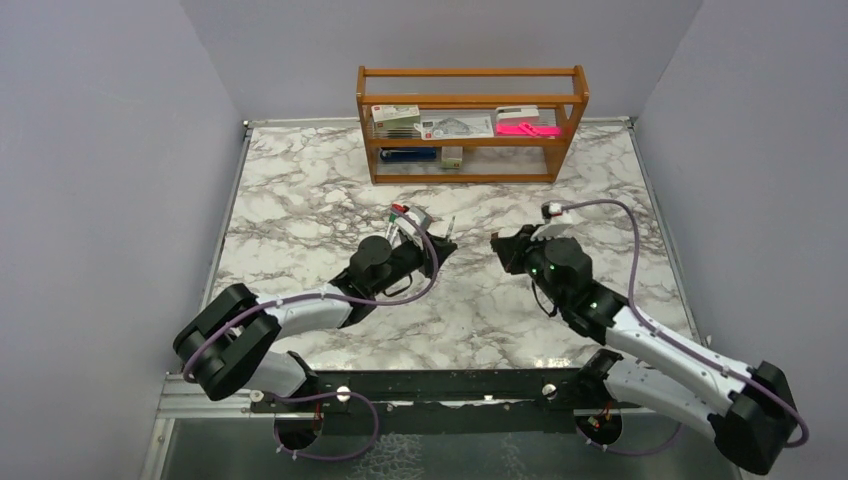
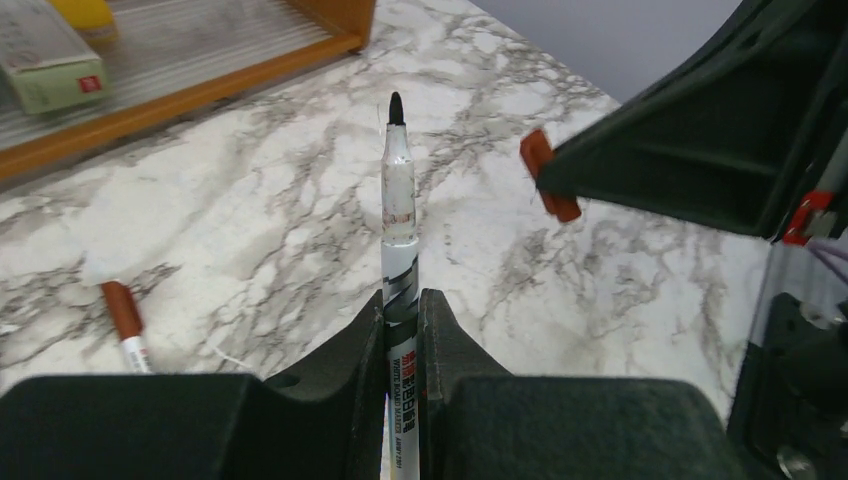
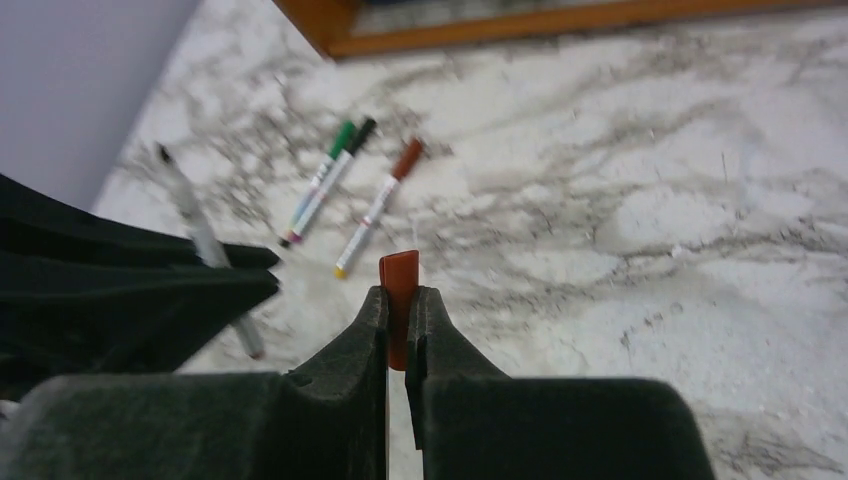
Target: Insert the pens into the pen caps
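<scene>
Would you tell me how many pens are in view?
4. One uncapped pen is in the left gripper. Three lie capped on the table: a green-capped pen and black-capped pen side by side, a red-brown-capped pen beside them. Others may be hidden.

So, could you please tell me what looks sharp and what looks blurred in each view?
Left wrist view: the black-tipped white marker pen is crisp, the wooden shelf behind it soft. Right wrist view: the red-brown plastic cap is fairly sharp, that same pen smeared. Top view: evenly lit throughout.
</scene>
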`<control>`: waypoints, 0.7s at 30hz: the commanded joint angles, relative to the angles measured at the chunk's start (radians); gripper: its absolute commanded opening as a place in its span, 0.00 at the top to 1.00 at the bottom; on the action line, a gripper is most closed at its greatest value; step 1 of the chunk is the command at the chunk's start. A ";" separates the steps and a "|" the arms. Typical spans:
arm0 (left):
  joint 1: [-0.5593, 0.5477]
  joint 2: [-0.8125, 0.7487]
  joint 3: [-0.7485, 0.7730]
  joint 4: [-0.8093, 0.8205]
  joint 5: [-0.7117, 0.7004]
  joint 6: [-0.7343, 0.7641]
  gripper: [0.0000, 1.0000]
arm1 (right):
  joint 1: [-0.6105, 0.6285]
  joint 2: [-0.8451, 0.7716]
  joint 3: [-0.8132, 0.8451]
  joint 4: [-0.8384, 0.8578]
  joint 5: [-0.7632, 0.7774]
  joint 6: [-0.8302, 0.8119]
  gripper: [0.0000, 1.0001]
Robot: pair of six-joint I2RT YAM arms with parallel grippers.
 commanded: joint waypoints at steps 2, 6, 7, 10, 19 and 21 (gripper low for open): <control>-0.001 0.072 0.035 0.207 0.195 -0.191 1.00 | -0.008 -0.194 -0.103 0.244 0.019 0.040 0.99; -0.003 0.142 0.021 0.411 0.301 -0.301 1.00 | -0.010 -0.309 -0.186 0.438 -0.015 0.038 0.99; -0.004 0.157 0.014 0.482 0.319 -0.329 1.00 | -0.009 -0.328 -0.200 0.468 -0.021 0.034 0.99; -0.008 0.198 0.010 0.598 0.353 -0.406 1.00 | -0.009 -0.356 -0.221 0.511 -0.031 0.006 0.99; -0.072 0.267 0.056 0.641 0.382 -0.429 1.00 | -0.009 -0.305 -0.195 0.596 -0.098 -0.063 0.99; -0.080 0.277 0.064 0.642 0.386 -0.429 1.00 | -0.009 -0.275 -0.176 0.605 -0.114 -0.071 0.99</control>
